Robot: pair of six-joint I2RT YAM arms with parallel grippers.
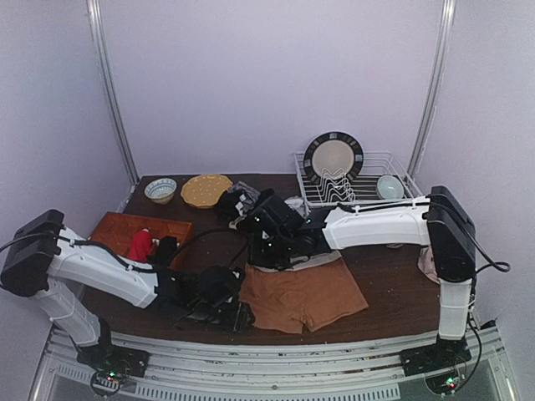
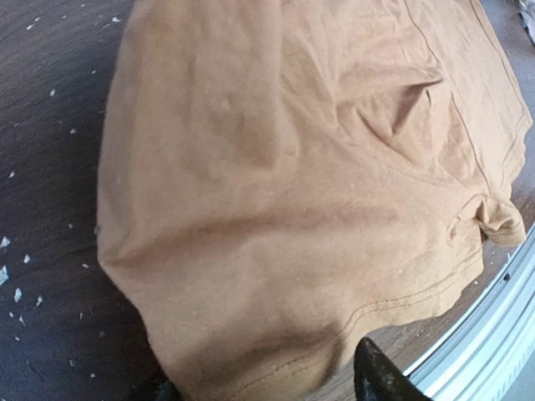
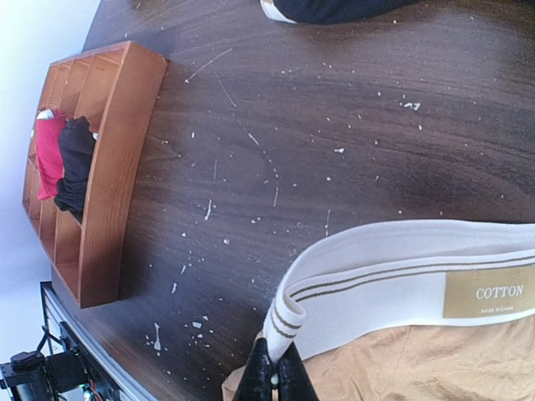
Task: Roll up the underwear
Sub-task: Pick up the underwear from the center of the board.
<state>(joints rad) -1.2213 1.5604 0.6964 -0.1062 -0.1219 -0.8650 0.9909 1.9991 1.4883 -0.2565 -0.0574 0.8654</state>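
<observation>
A tan-brown underwear (image 1: pixel 305 296) lies spread flat on the dark table near the front edge. My right gripper (image 3: pixel 274 378) is shut on a fold at the end of its white striped waistband (image 3: pixel 401 276), at the garment's far-left corner (image 1: pixel 266 255). My left gripper (image 2: pixel 267 388) stands open astride the stitched leg hem of the underwear (image 2: pixel 292 184), its fingertips (image 2: pixel 380 376) wide apart with cloth bulging between them. A black rolled piece (image 3: pixel 75 163) sits in the wooden tray. More dark garments (image 1: pixel 238 200) are heaped at the back.
A compartmented wooden tray (image 1: pixel 121 227) at the left also holds a red roll (image 3: pixel 48 154). Behind it stand a small bowl (image 1: pixel 160 190) and a yellow plate (image 1: pixel 206 190). A white wire dish rack (image 1: pixel 393 163) with a plate (image 1: pixel 333 159) fills the back right. The table's metal edge (image 2: pixel 493 326) runs close by.
</observation>
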